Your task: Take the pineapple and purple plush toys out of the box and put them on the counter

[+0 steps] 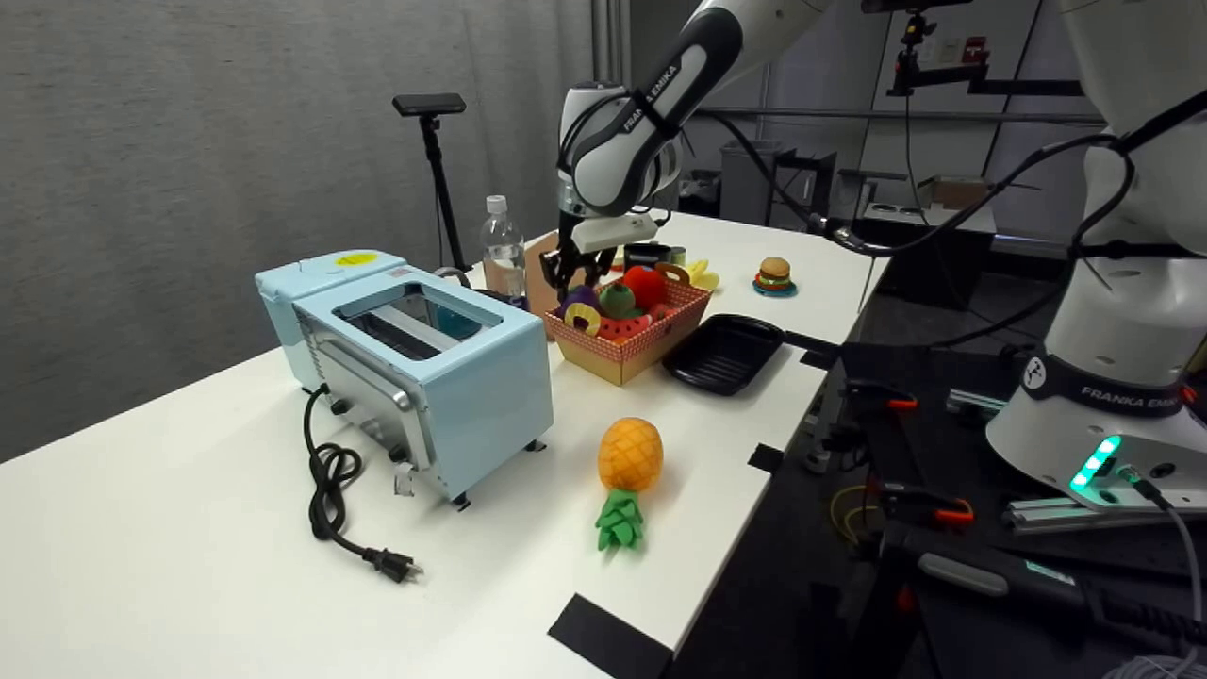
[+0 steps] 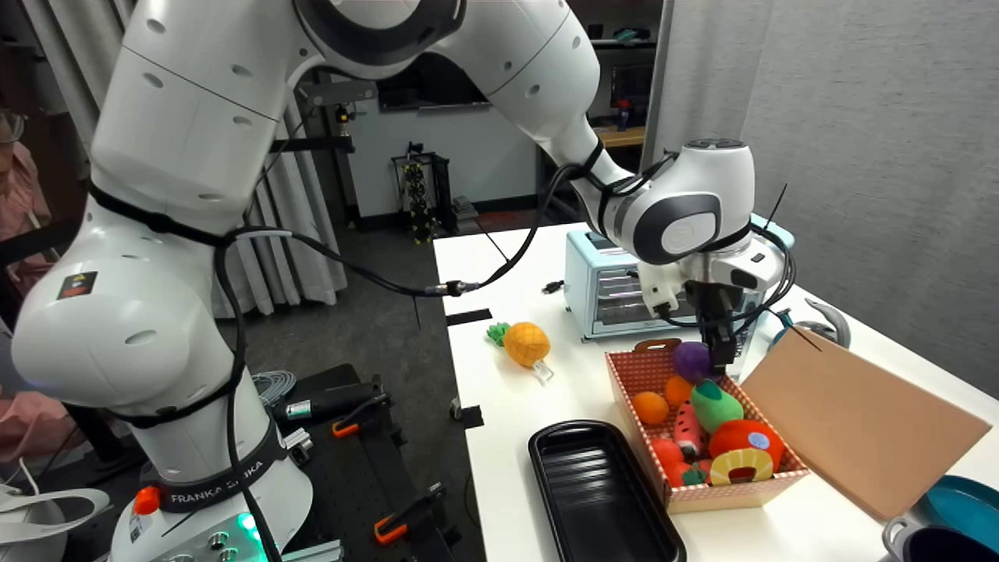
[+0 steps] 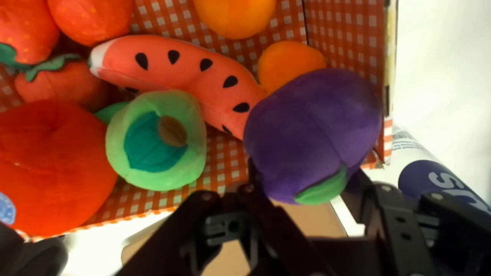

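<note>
The purple plush toy (image 3: pixel 310 130), with a green leaf, is at one end of the checkered box (image 2: pixel 726 502). My gripper (image 3: pixel 307 182) has its fingers against both sides of this toy, and the toy bulges past them; the fingertips are partly hidden. In an exterior view the purple toy (image 2: pixel 691 361) is about level with the box rim, beside my gripper (image 2: pixel 719 361); whether it is lifted clear of the other toys cannot be told. The pineapple plush toy (image 1: pixel 630 456) lies on its side on the white counter (image 1: pixel 217 528), outside the box, in both exterior views.
Several other plush fruits, including a watermelon piece (image 3: pixel 184 69) and a green one (image 3: pixel 153 142), fill the box. A black tray (image 2: pixel 597 492) stands beside the box. A brown board (image 2: pixel 858 421) leans along its other side. A toaster oven (image 1: pixel 486 405) and a bottle (image 1: pixel 503 247) stand nearby.
</note>
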### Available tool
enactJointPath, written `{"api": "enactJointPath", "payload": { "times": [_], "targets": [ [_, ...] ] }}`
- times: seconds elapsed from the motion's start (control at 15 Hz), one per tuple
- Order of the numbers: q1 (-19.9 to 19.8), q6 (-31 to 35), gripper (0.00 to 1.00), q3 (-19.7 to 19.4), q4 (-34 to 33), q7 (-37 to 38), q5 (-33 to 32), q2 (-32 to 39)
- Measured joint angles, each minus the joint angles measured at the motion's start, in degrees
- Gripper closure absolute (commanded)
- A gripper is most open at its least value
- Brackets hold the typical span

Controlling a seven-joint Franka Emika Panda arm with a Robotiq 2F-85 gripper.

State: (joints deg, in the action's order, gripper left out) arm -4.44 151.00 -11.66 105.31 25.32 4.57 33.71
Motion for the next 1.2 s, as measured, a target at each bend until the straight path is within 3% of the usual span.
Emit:
{"api": "enactJointPath", "payload": {
  "times": [0.2, 0.67, 1.2],
  "targets": [
    [0.81, -0.42, 0.97, -0.31, 0.08, 0.00, -0.05, 0.16],
    [4.47, -0.19, 0.96, -1.49, 2.61, 0.11, -1.41, -1.34],
    [12.55, 3.84, 0.95, -2.54, 15.27, 7.43, -5.77, -11.62]
  ]
}}
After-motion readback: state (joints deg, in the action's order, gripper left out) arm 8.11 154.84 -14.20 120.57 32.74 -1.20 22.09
